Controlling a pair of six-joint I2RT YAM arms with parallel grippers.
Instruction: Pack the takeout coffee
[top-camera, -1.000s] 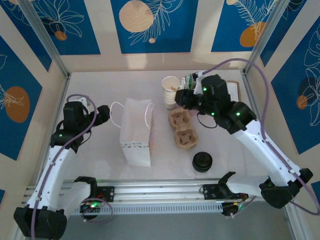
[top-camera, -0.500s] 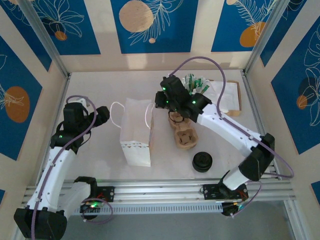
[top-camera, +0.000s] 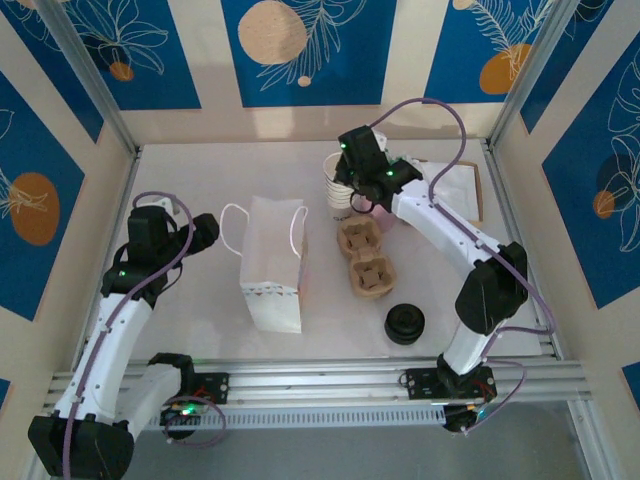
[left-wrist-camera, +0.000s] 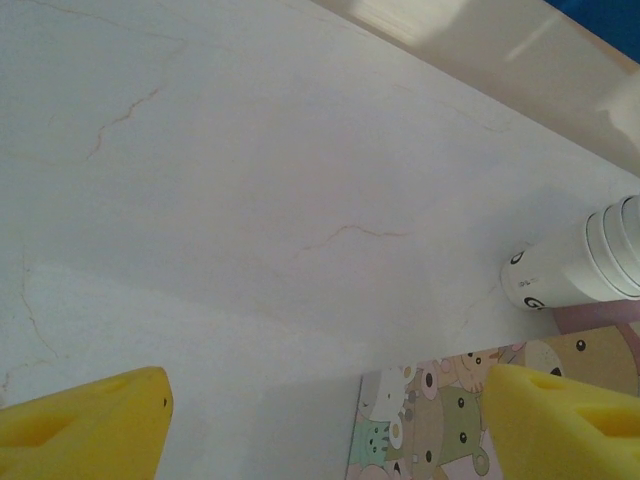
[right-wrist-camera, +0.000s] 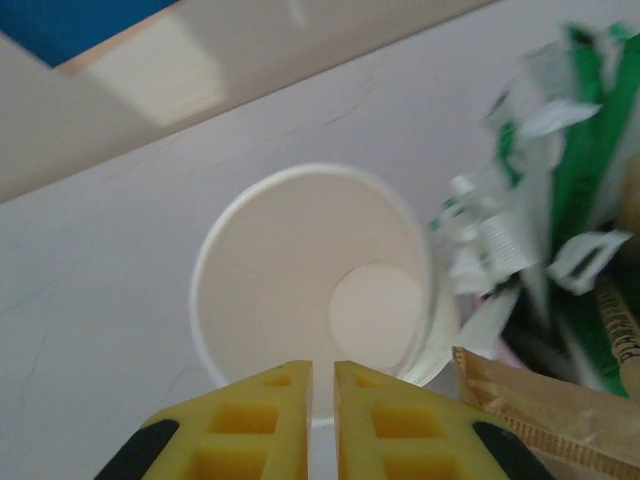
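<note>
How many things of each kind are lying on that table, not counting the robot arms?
White paper bag: 1
Stack of paper cups: 1
Cardboard cup carrier: 1
Black round lid stack: 1
Bunch of green-and-white packets: 1
Flat tray with white paper: 1
Total: 6

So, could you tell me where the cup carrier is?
Top view: the cup carrier lies right of the paper bag, between the cup stack and the black lids.
</note>
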